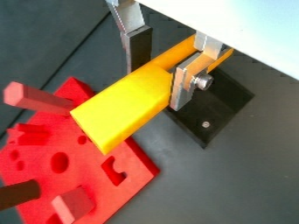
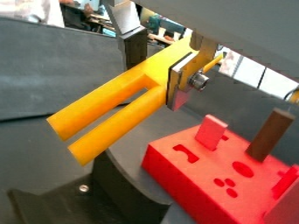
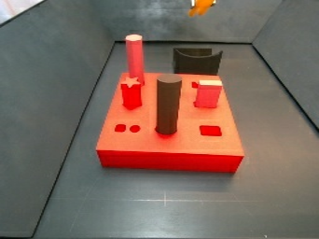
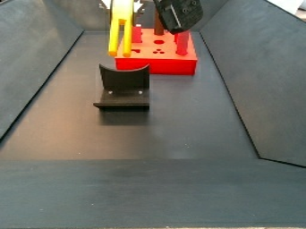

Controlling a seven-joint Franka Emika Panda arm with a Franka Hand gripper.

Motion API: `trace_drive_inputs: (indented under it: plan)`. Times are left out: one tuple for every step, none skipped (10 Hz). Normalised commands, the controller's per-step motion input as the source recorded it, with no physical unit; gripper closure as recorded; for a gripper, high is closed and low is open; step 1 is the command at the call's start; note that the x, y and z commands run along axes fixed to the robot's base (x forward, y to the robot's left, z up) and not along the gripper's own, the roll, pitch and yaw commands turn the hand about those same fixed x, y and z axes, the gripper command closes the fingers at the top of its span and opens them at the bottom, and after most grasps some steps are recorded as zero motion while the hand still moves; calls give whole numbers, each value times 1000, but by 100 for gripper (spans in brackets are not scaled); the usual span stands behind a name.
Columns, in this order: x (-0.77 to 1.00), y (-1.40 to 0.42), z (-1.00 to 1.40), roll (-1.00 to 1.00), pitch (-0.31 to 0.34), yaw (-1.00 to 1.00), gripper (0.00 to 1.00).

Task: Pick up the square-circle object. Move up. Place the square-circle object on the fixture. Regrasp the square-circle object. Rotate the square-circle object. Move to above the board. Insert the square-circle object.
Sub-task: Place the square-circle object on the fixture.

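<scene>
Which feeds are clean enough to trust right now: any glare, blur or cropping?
Both wrist views: gripper and square-circle object sharp, evenly lit. Wrist view: bright room behind washes out. Side view: object cropped at frame edge. Side view: fixture clear, soft sheen on floor.

The gripper hung above the floor with the square-circle object clamped between its fingers, the rod reaching out past them. In a side view the rod hung upright over the fixture, clear of it, and the board lay behind the fixture. In a side view the fixture stood behind the board (pegs stood on the slab's top).
</scene>
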Motion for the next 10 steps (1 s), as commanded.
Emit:
trace_drive_inputs:
  plan:
    - [74, 20, -1, -290, 372, -111, 100]
    - [58, 23, -2, -212, 298, -166, 100]
    - [63, 27, 1, -135, 219, -193, 100]
    - [129, 131, -1000, -1000, 455, -255, 100]
    - [146, 141, -1000, -946, 381, -269, 100]
    - [163, 145, -1000, -876, 324, -305, 100]
    - [177, 136, -1000, -691, 190, -342, 100]
    - [164, 140, -1000, -469, 76, -339, 100]
    - [168, 137, -1000, -313, 1, -307, 100]
    - [177, 128, -1000, -228, -60, -259, 100]
